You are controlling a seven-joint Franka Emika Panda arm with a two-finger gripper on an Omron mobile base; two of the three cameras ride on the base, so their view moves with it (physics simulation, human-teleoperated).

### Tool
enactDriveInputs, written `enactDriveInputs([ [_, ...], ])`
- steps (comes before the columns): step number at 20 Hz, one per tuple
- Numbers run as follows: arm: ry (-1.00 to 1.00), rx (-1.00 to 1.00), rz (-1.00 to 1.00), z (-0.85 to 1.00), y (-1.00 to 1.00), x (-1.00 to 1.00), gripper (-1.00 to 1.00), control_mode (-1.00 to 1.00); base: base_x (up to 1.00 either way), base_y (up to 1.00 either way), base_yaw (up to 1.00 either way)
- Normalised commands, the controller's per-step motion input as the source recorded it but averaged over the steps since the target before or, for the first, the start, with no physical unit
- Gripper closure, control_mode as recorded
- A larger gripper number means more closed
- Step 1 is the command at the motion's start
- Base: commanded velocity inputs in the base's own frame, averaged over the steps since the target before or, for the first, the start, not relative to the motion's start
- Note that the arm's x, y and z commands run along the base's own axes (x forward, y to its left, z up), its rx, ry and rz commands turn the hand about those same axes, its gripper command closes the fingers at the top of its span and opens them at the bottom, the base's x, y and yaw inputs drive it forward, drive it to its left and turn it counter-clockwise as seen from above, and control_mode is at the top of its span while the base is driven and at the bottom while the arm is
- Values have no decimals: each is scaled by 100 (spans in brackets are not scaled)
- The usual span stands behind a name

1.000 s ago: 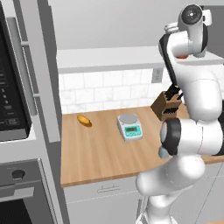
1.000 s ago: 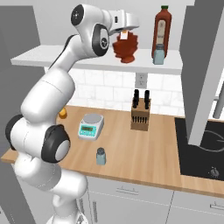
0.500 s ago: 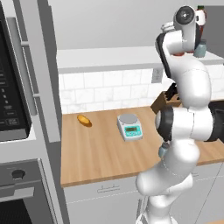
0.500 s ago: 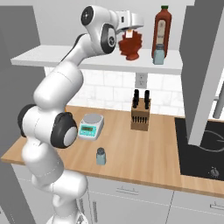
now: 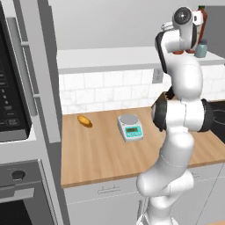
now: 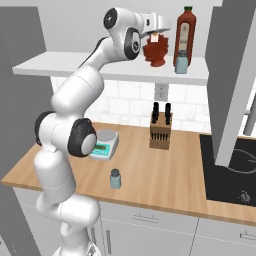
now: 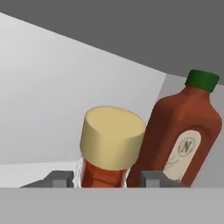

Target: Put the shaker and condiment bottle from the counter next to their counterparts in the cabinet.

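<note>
My gripper [image 6: 155, 38] is shut on the neck of the condiment bottle [image 6: 156, 50], a dark red ribbed bottle with a tan stopper [image 7: 113, 138], held at the level of the cabinet shelf [image 6: 90, 69]. I cannot tell whether its base touches the shelf. Just to its right stand the counterparts: the tall red-brown bottle [image 6: 185, 35] with a green cap [image 7: 202, 81] and a small blue-grey shaker [image 6: 181, 62]. In the hand view my fingertips [image 7: 59, 178] flank the ribbed bottle. The other shaker [image 6: 115, 178] stands on the wooden counter [image 6: 150, 185] near its front edge.
A knife block [image 6: 160, 131] and a kitchen scale [image 6: 104, 144] stand on the counter by the tiled wall. A small yellow-brown item [image 5: 84, 121] lies at the counter's left. The black cooktop [image 6: 230, 165] lies to the right under a grey panel [image 6: 230, 75].
The arm has carried the condiment bottle a little to the right along the shelf, closer to the tall bottle. The grip has stayed the same.
</note>
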Motion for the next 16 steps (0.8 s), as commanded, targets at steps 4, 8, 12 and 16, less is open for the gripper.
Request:
enactDriveInputs([
  [4, 1, 0, 0, 0, -15, 28, 100, -100, 0, 0, 0],
  [8, 1, 0, 0, 0, -18, 30, 100, -100, 0, 0, 0],
  [12, 0, 0, 0, 0, -2, 23, 100, -100, 0, 0, 0],
  [16, 0, 0, 0, 0, 0, 31, -100, -100, 0, 0, 0],
])
